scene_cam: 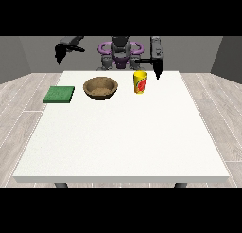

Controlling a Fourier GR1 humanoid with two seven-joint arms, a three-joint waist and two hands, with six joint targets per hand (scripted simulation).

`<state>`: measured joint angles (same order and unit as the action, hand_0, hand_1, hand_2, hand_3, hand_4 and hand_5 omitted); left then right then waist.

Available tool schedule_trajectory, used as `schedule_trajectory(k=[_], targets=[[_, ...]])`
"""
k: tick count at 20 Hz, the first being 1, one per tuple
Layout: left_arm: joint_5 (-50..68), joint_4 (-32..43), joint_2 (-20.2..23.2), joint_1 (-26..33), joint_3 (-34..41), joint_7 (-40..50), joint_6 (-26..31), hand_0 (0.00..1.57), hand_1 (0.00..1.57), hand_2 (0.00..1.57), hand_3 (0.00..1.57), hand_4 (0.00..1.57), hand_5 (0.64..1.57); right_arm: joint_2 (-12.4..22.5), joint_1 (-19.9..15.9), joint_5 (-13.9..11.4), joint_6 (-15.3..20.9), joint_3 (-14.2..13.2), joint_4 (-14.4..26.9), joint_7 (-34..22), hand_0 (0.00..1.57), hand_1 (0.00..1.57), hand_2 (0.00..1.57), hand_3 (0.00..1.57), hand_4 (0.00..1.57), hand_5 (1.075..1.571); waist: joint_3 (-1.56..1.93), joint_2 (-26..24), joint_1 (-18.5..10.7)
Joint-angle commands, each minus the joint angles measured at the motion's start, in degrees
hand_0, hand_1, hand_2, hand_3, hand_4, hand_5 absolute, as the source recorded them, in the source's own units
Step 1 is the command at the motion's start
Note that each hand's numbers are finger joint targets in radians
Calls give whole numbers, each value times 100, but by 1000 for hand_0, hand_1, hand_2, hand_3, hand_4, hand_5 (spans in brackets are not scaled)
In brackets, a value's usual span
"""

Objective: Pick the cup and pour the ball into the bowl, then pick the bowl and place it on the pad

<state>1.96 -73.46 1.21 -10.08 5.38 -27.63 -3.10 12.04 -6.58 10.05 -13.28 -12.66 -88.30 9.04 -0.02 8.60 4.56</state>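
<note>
A yellow cup [140,82] with a red mark stands upright on the white table [123,132], towards the far edge. Left of it sits a brown wooden bowl [100,88]. A green pad [59,94] lies flat at the table's left side. The ball does not show; the cup's inside is hidden. The hand at the view's right [157,66] hangs just right of the cup and slightly above it, fingers pointing down, thumb sticking out towards the cup, apart from it. The hand at the view's left [60,53] is raised above the table's far left corner, holding nothing.
The robot's torso [120,54] stands behind the table's far edge. Grey wood floor surrounds the table. The wide front part of the table lies between the objects and the near edge.
</note>
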Motion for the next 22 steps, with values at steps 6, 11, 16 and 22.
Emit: schedule_trajectory(k=[6,11,16,22], targets=[[-62,1980,-46,-644,312,-1621,-205,0,0,0,0,0,1517,360,-275,249,-441,-359,570,411,0,0,0,0,0,1570,-1,386,132],[27,3059,59,-1315,589,-1809,-431,0,0,0,0,0,1520,-77,54,-39,-299,121,230,389,0,0,0,0,0,1571,-2,255,401],[-29,3480,49,-1496,477,-2039,-457,0,0,0,0,0,1523,342,-203,93,-669,-337,1208,908,0,0,0,0,0,1571,1,256,148],[-488,3757,-3,-1768,362,-2467,-1359,1018,1018,1101,888,1467,776,338,-540,-26,-551,-240,1063,958,0,0,0,0,0,1570,2,786,435]])
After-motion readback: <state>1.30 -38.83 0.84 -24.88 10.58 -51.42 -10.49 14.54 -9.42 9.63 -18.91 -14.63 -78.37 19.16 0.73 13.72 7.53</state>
